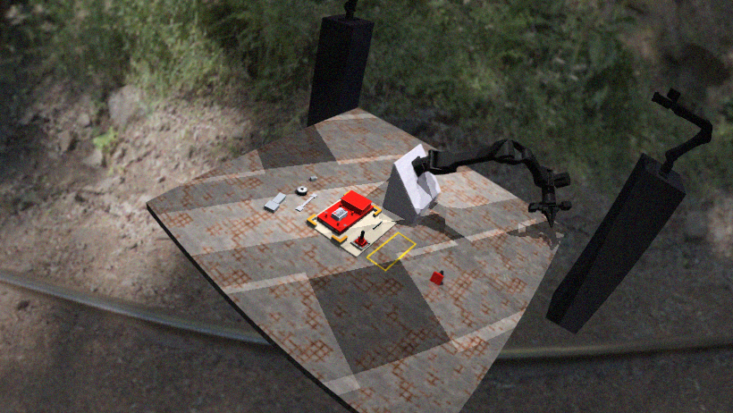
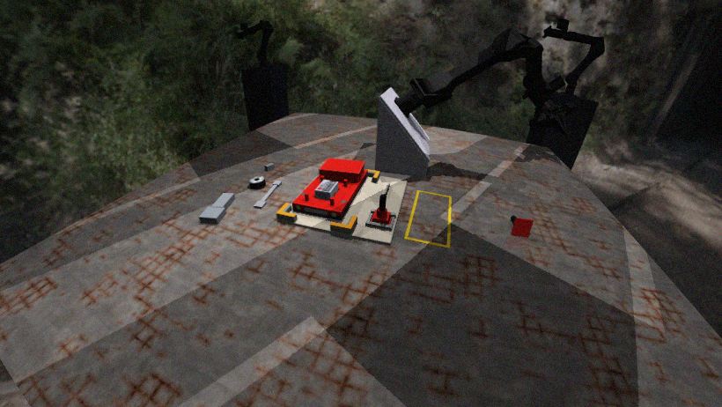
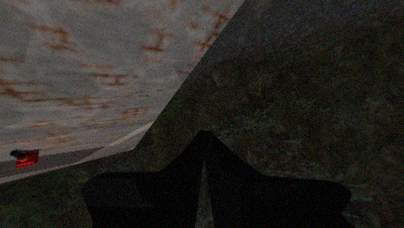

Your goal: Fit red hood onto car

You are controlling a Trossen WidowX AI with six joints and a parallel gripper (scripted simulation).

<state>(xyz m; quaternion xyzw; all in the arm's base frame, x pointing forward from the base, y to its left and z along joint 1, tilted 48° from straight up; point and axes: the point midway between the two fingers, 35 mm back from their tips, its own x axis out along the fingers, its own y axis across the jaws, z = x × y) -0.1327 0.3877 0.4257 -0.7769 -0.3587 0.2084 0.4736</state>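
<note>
The red car chassis (image 1: pixel 331 221) (image 2: pixel 313 202) sits between yellow corner pieces on the cream jig plate (image 1: pixel 378 231) (image 2: pixel 396 194). Its grey engine block (image 1: pixel 339 213) (image 2: pixel 326 188) is in place, with black pegs standing around it. A red box-shaped body part (image 1: pixel 357 202) (image 2: pixel 342 168) is at the chassis' rear. A small red piece with a dark knob (image 1: pixel 436 278) (image 2: pixel 522 227) (image 3: pixel 27 159) lies on the table beyond the yellow outline; I cannot tell whether it is the hood. My gripper (image 1: pixel 551 223) (image 3: pixel 204 135) is shut and empty, high over the table's far edge, well away from the car.
A black post on a red base (image 1: pixel 361 240) (image 2: pixel 382 217) stands on the plate. A yellow outline (image 1: pixel 375 263) (image 2: pixel 450 217) is beside it. Grey blocks (image 1: pixel 274 202) (image 2: pixel 217 208), a wheel (image 1: pixel 301 189) (image 2: pixel 257 182) and a grey bar (image 1: pixel 306 202) (image 2: pixel 268 194) lie on the other side.
</note>
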